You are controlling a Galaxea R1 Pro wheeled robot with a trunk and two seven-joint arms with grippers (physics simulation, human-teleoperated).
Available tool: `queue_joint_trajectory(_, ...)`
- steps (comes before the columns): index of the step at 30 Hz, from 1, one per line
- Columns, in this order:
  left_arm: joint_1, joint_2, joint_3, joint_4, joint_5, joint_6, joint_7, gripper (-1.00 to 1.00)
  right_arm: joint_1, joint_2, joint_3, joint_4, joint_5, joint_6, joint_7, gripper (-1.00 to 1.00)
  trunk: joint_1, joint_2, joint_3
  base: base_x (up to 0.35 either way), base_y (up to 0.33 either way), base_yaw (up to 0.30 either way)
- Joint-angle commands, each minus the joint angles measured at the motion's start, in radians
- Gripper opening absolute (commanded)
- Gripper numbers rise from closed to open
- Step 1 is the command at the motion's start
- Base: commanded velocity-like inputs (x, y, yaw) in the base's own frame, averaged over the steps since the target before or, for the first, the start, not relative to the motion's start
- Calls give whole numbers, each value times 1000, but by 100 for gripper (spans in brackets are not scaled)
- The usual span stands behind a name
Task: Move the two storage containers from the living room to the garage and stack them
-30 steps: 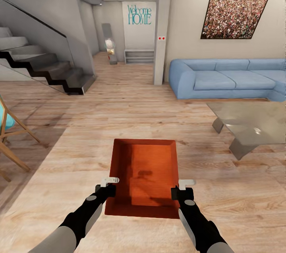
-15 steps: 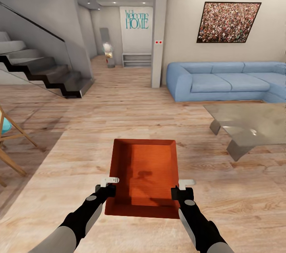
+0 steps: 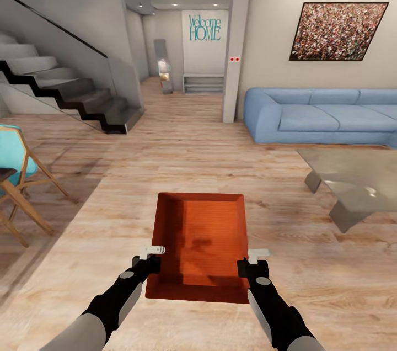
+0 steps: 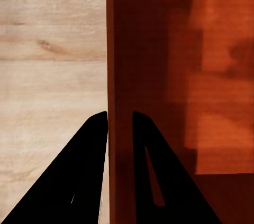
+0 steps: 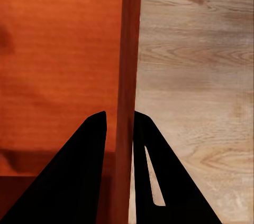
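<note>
I carry one orange-red storage container (image 3: 201, 243) in front of me, held level above the light wood-plank floor of the living room. My left gripper (image 3: 151, 260) is shut on its left wall and my right gripper (image 3: 252, 262) is shut on its right wall. In the left wrist view the black fingers (image 4: 90, 171) straddle the container's wall (image 4: 119, 76), one inside and one outside. The right wrist view shows the same on the other side: the fingers (image 5: 84, 176) clamp the thin wall (image 5: 128, 65), ribbed bottom on one side, planks on the other.
A blue sofa (image 3: 320, 116) and a glass coffee table (image 3: 353, 177) stand on the right. A staircase (image 3: 66, 91) rises at the left, with a teal wooden chair (image 3: 16, 174) nearer me. Ahead a pillar (image 3: 236, 42) flanks a hallway with a "Welcome HOME" wall (image 3: 205, 28).
The whole view has swung: the sofa, table and pillar slid rightward and the teal chair came further into sight at the left. Container and both grippers kept their places relative to me.
</note>
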Motion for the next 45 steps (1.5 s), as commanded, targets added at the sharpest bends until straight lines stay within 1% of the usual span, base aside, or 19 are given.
queue_joint_trajectory(1, 0, -7, -2, -3, 1, 4, 9, -100, 0, 23, -3, -1, 2, 10, -10, -100, 0, -1, -1, 0, 0, 270)
queue_joint_trajectory(8, 0, -7, -2, -3, 0, 4, 9, -100, 0, 23, -2, -1, 2, 10, -9, -100, 0, -1, -1, 11, 0, 269)
queue_joint_trajectory(13, 0, -7, -2, 2, -1, 6, 9, -100, 0, 23, -2, -1, 2, 10, -9, -100, 0, -1, -1, 212, 0, 140)
queue_joint_trajectory(45, 0, -7, -1, 8, 2, 5, 9, -100, 0, 22, -2, -1, 3, 9, -8, -100, 0, -1, -1, 332, 0, 5)
